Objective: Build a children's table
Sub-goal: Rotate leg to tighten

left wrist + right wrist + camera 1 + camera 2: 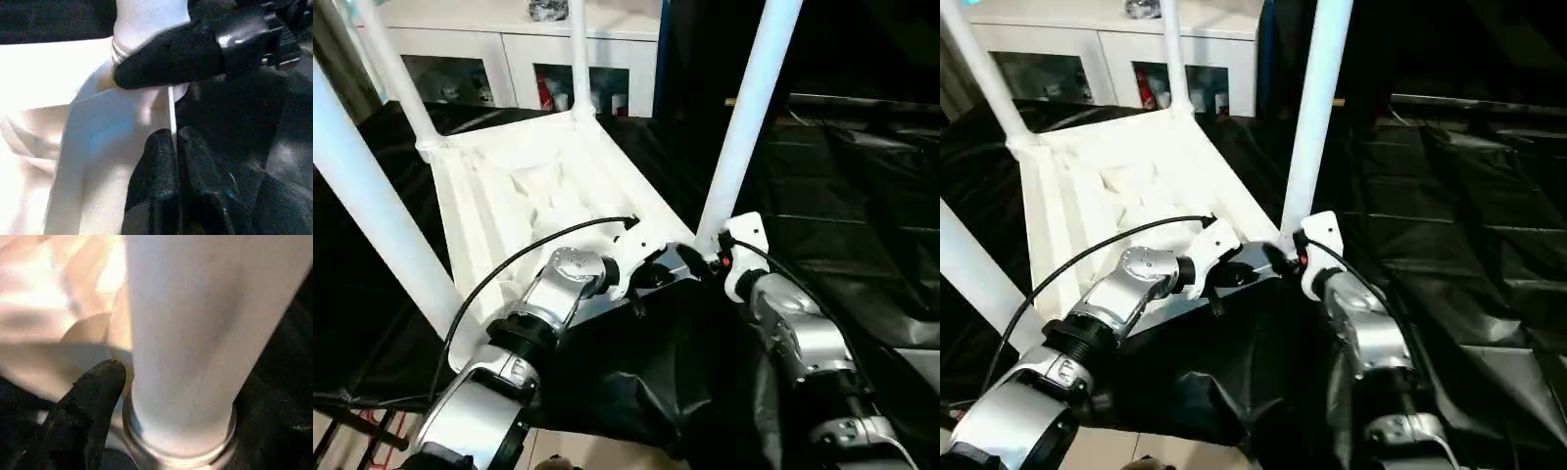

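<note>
1. Between the two silver forearms, nearest the robot, the left gripper [173, 147] has its two black fingers pressed together, pinching the thin white edge of the tabletop [524, 191] by the near right corner.
2. Just beyond its tips, the right gripper [710, 257] sits at the foot of the near right leg [749, 113]. One black finger [166, 58] lies across the base of that leg, touching it; another finger [85, 404] rests beside the socket rim [181, 458]. This pair is partly spread, but I cannot tell from the pictures whether it is closed round the leg.
3. That leg rises upright from its rounded corner socket, right at the right gripper and just past the left one.
4. Past both grippers the tabletop lies upside down, ribbed underside up, on the black cloth [862, 186] of the work table. It stretches away from the grippers and to their left.
5. Left of the left forearm, the near left leg [372, 206] stands in its corner and leans toward the picture's left edge.
6. Farther off, beyond the ribbed surface, the far left leg [396, 73] and the far right leg [579, 54] stand in the two far corners.
7. Behind everything, well apart from the grippers, stands a white cabinet [514, 54] with glass doors; small things inside it are too blurred to name.
</note>
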Available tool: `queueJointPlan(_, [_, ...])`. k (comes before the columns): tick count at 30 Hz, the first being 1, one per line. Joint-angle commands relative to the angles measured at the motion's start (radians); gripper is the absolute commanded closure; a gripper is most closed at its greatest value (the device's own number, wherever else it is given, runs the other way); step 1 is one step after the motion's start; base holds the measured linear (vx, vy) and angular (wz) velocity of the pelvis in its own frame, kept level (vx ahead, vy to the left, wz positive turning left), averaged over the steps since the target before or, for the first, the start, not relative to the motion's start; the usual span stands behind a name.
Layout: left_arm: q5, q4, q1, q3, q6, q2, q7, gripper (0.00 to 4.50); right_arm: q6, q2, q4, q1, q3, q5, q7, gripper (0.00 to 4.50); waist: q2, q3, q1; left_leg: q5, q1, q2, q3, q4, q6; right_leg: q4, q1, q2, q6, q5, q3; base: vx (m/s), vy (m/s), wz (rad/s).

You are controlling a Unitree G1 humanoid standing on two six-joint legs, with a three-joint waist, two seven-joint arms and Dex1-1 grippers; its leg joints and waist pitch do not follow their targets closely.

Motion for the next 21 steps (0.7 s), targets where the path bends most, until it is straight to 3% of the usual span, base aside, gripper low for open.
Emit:
queueJointPlan(1, [-0.077,-0.090,0.016,-0.024,-0.097,-0.021,-0.118,4.50,-0.003,-0.015,-0.056,0.034,0.121,0.025,0.182,0.84,-0.018,-0.062,0.006,-0.201,0.005,0.042,-0.014,-0.066,0.058,-0.081,0.055,-0.079,-0.166,-0.272,0.046,0.000,0.000,0.00])
queueJointPlan(4, [-0.089,-0.127,0.039,-0.031,-0.099,0.015,-0.187,4.50,-0.007,-0.081,-0.107,0.058,0.131,0.054,0.294,0.84,-0.018,-0.058,0.006,-0.217,0.003,0.044,-0.014,-0.068,0.068,-0.085,0.053,-0.078,-0.160,-0.308,0.047,0.000,0.000,0.00])
queueJointPlan(8, [-0.102,-0.163,0.062,-0.035,-0.087,0.057,-0.253,4.50,0.002,-0.147,-0.144,0.078,0.118,0.083,0.399,0.84,-0.015,-0.057,0.014,-0.238,0.012,0.050,-0.013,-0.069,0.056,-0.086,0.045,-0.079,-0.170,-0.329,0.049,0.000,0.000,0.00])
queueJointPlan(10, [-0.131,-0.211,0.090,-0.035,-0.072,0.098,-0.342,4.50,0.023,-0.208,-0.178,0.095,0.109,0.123,0.494,0.84,-0.015,-0.060,0.022,-0.230,0.009,0.054,-0.015,-0.068,0.060,-0.076,0.053,-0.081,-0.180,-0.289,0.049,0.000,0.000,0.00])
queueJointPlan(13, [-0.151,-0.255,0.112,-0.035,-0.055,0.124,-0.399,4.50,0.050,-0.245,-0.205,0.106,0.104,0.151,0.559,0.84,-0.014,-0.063,0.030,-0.197,0.008,0.053,-0.010,-0.062,0.078,-0.070,0.049,-0.077,-0.201,-0.227,0.048,0.000,0.000,0.00])
queueJointPlan(19, [-0.166,-0.294,0.134,-0.037,-0.028,0.146,-0.446,4.50,0.063,-0.259,-0.211,0.109,0.102,0.165,0.591,0.98,-0.015,-0.061,0.037,-0.204,0.007,0.053,-0.012,-0.063,0.063,-0.073,0.047,-0.080,-0.193,-0.277,0.047,0.000,0.000,0.00])
queueJointPlan(20, [-0.168,-0.301,0.136,-0.037,-0.022,0.148,-0.452,4.50,0.071,-0.259,-0.215,0.109,0.104,0.172,0.599,1.26,-0.016,-0.061,0.037,-0.206,0.007,0.052,-0.012,-0.064,0.061,-0.074,0.047,-0.080,-0.190,-0.283,0.047,0.000,0.000,0.00])
queueJointPlan(21, [-0.168,-0.301,0.137,-0.037,-0.021,0.149,-0.452,4.50,0.072,-0.259,-0.216,0.109,0.105,0.172,0.600,1.26,-0.018,-0.061,0.038,-0.207,0.006,0.051,-0.012,-0.064,0.058,-0.075,0.048,-0.080,-0.183,-0.295,0.047,0.000,0.000,0.00])
